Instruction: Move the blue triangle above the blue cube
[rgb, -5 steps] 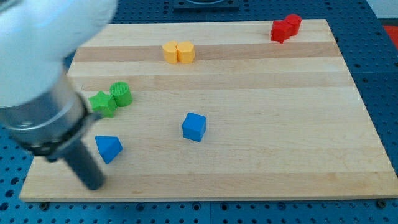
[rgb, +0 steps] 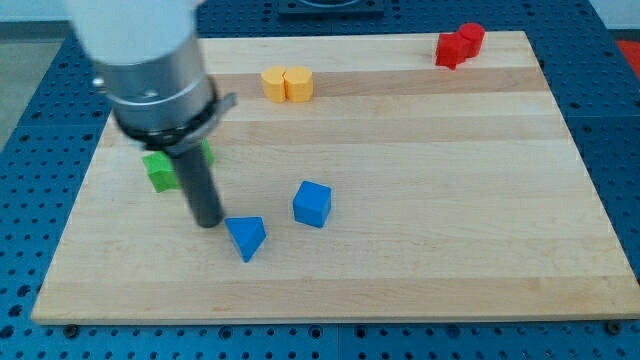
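Standing on a pale wooden board (rgb: 420, 200), my tip (rgb: 208, 222) rested just to the view's left of the blue triangle (rgb: 246, 237), close beside it — whether the two actually touched could not be told. The rod had no jaws and no fingers, so nothing was gripped or held; it was simply a straight dark shaft under a broad grey housing.

The blue triangle lay near the board's lower middle, with the blue cube (rgb: 312, 203) a little up and to the view's right of it, the two apart by a narrow gap. In the view, then, the triangle sat lower than the cube and to its left.

Behind the rod, toward the view's left, a green block (rgb: 159, 170) showed partly from behind the shaft; its shape could not be made out fully, and a sliver of more green showed on the rod's other side. Near the view's top, two yellow blocks (rgb: 287, 84) stood touching side by side. At the top right corner, two red blocks (rgb: 459, 44) sat pressed together close to the board's edge.

No container appeared anywhere — every block lay loose on the wood. Around the board ran a blue perforated table surface (rgb: 610, 150).
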